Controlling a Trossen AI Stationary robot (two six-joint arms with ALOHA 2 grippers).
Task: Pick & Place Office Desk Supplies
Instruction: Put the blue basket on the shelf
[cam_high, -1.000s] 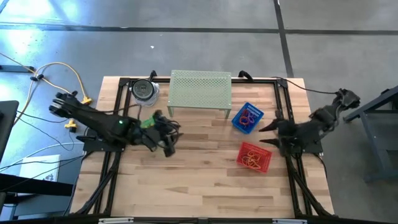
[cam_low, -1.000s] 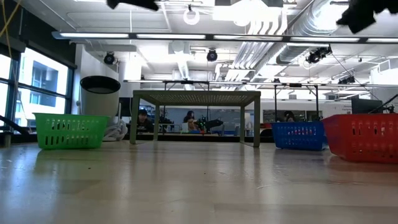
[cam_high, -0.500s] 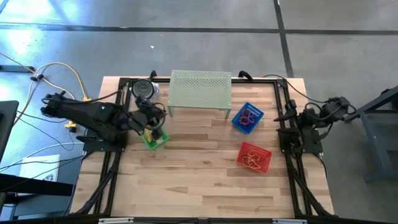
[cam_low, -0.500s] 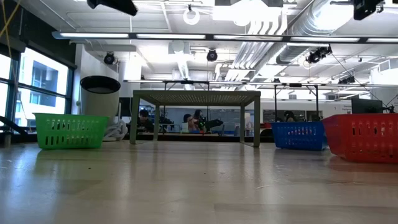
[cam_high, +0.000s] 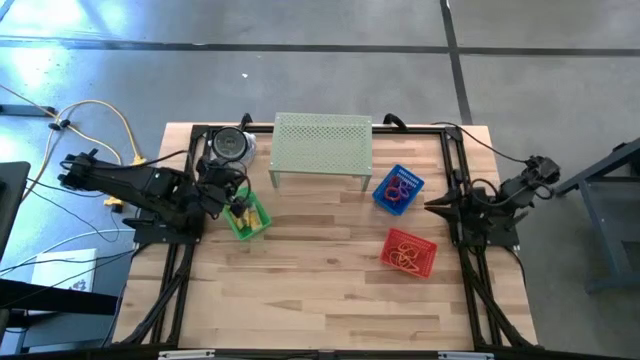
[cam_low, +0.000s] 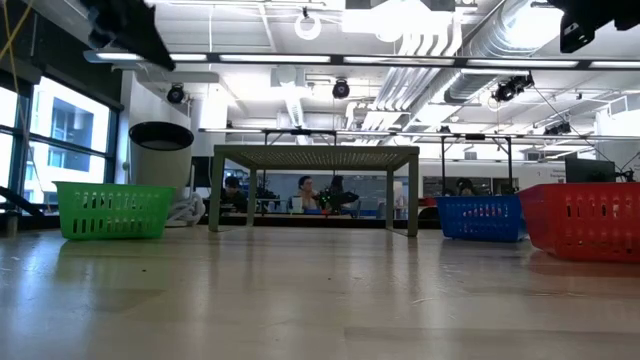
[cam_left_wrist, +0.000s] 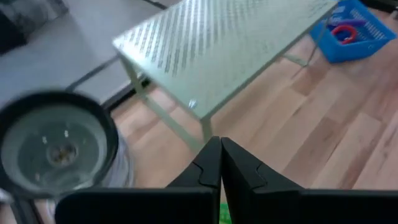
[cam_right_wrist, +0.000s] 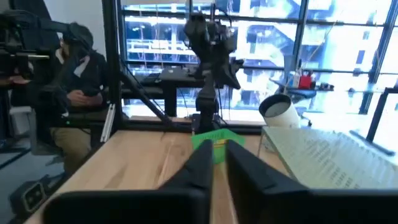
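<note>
**Dark claws drawn back to the surface's side edges, bands lying in their baskets**

Black and clenched, the left claw (cam_left_wrist: 220, 163) has its two fingers pressed together with nothing between them. It hangs above the green basket (cam_high: 248, 218) near the surface's left edge, and a small yellow piece (cam_high: 243, 212) lies in that basket. Just beyond, toward the far left corner, stands the round dark-lidded jar (cam_high: 232, 145), with the pale green perforated stand (cam_high: 322, 143) beside it along the far edge.

The right claw (cam_high: 432, 207) sits at the surface's right edge, pointing inward; its fingers (cam_right_wrist: 199, 168) stand nearly closed, a thin gap between them, and they hold nothing.

The blue basket (cam_high: 398, 190), near the stand's right legs, holds red and purple band loops (cam_high: 400, 187). The red basket (cam_high: 410, 252), nearer the front and close to the right edge, holds orange-tan band loops (cam_high: 406, 256). The wooden surface (cam_high: 320, 290) is bare toward the front edge. People sit at desks in the room beyond.
</note>
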